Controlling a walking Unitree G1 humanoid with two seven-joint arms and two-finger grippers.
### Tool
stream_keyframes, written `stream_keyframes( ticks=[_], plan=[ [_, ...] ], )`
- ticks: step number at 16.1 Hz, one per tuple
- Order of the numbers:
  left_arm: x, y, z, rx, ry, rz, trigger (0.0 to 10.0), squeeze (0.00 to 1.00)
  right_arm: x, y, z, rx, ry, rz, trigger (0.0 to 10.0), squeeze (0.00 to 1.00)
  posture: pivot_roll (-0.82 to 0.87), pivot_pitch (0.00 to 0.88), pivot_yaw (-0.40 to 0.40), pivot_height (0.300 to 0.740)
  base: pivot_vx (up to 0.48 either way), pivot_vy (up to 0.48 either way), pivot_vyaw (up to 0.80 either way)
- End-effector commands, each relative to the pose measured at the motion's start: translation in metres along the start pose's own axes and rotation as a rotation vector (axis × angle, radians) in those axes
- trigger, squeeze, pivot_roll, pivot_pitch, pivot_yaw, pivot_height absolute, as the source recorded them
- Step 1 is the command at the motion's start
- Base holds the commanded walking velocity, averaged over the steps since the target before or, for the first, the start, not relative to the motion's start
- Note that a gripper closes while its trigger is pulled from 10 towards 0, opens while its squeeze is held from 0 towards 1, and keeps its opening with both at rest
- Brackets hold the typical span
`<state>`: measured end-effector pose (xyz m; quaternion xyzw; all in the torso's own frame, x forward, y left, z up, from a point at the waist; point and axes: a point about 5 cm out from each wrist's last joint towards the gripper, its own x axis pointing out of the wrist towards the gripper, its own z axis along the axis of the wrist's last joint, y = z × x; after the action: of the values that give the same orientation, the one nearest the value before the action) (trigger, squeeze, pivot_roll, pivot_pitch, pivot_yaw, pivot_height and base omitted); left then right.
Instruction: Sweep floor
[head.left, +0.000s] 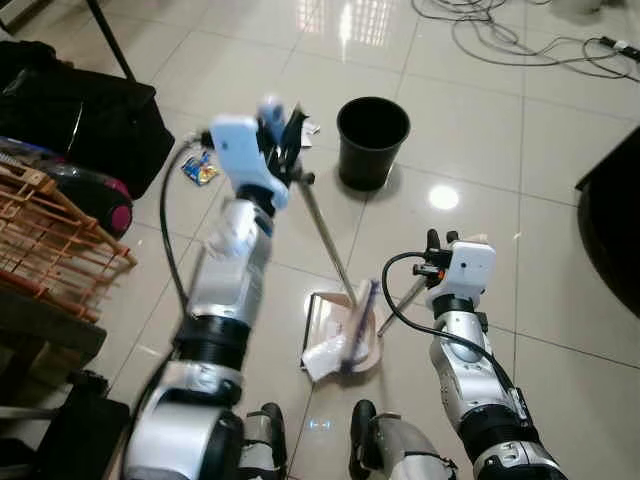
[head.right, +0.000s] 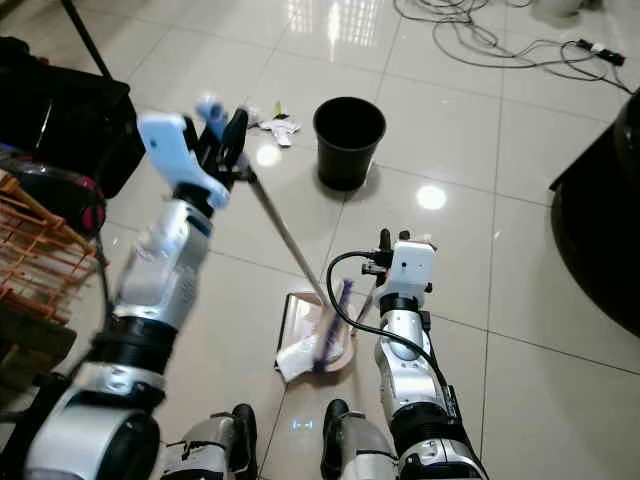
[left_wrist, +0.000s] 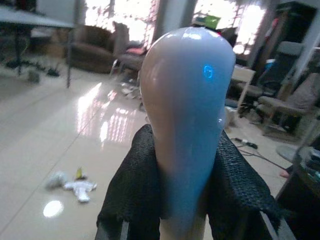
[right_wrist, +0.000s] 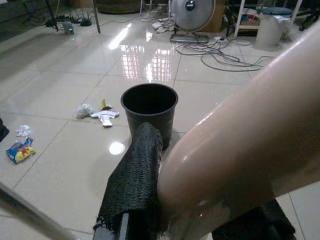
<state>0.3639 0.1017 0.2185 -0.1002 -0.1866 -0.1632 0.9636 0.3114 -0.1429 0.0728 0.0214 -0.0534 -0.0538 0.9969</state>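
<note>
Between feet: dustpan holding white paper, broom head resting in it. Right wrist view adds litter beside bin. Left gripper raised, clamped on broom top; right gripper low, gripping dustpan handle.

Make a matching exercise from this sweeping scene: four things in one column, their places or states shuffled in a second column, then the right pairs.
Things:
1. black bin
2. broom handle
3. white paper
4. colourful wrapper

Places or states:
A. lying in the dustpan by the robot's feet
B. gripped at its top by the left gripper
C. standing upright on the tiles ahead, open at the top
D. on the floor near the black bag, to the robot's left

Pairs: 1-C, 2-B, 3-A, 4-D
</note>
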Motion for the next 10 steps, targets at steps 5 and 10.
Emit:
stream_keyframes(
  ticks=[5, 10],
  plan=[
    [0.018, 0.014, 0.059, 0.027, -0.135, -0.139, 10.0, 0.0, -0.002, -0.006, -0.004, 0.018, 0.028, -0.018, 10.0, 0.0, 0.17, 0.255, -0.009, 0.74, 0.0, 0.0, 0.0],
    [0.014, 0.052, 0.07, 0.229, -0.086, -0.065, 10.0, 0.0, 0.001, -0.01, 0.0, 0.059, 0.017, -0.046, 10.0, 0.0, 0.17, 0.246, -0.006, 0.74, 0.0, 0.0, 0.0]
  ],
)
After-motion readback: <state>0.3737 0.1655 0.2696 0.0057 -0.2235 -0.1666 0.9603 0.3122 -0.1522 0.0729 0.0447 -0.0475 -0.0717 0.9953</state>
